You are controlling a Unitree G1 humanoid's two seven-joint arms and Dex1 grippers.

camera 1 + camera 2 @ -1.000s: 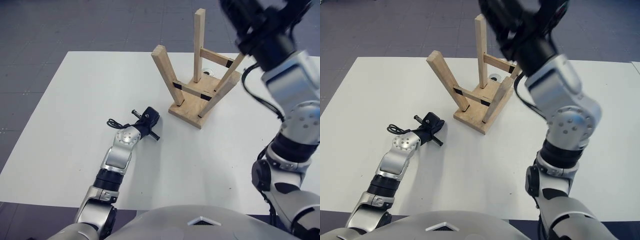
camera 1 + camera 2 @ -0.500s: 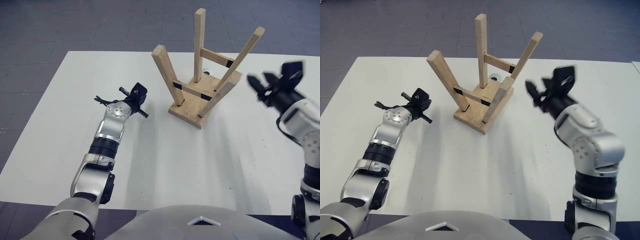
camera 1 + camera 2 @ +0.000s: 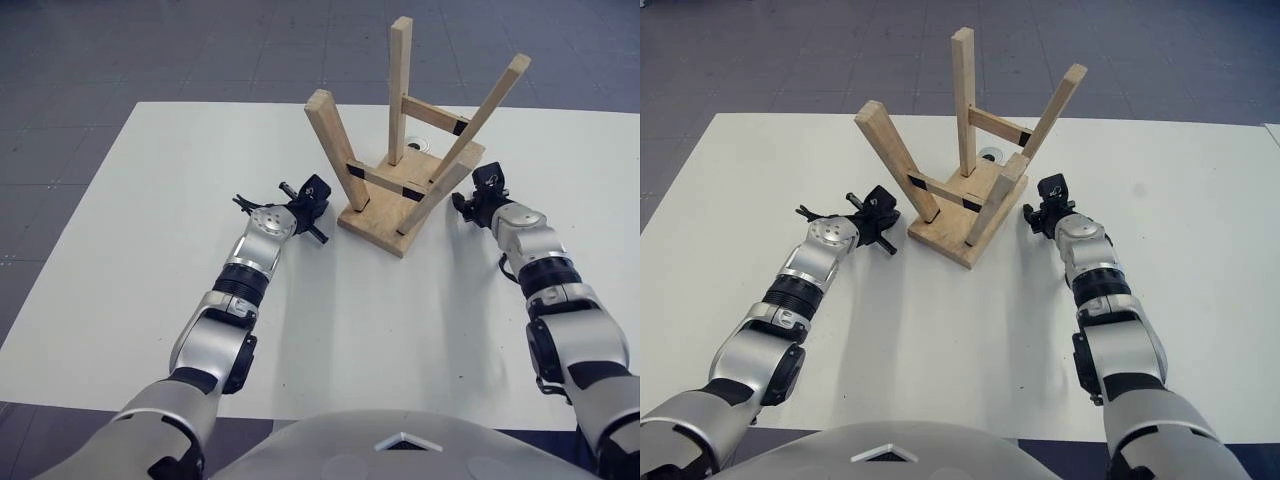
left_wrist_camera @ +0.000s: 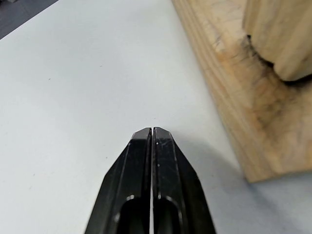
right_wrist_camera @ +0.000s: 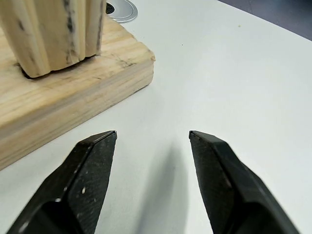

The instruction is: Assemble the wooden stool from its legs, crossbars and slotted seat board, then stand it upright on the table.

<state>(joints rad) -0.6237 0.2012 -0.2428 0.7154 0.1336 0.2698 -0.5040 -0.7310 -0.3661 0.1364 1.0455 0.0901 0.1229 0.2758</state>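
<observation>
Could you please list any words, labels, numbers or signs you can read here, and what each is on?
There are none: the stool, the table, the left tool and the right tool bear no legible text. The black bands on the stool are plain.

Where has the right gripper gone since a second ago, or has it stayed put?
Yes. The right gripper dropped from above the upturned stool to the table, on the right of the seat board, jaws open.
</observation>
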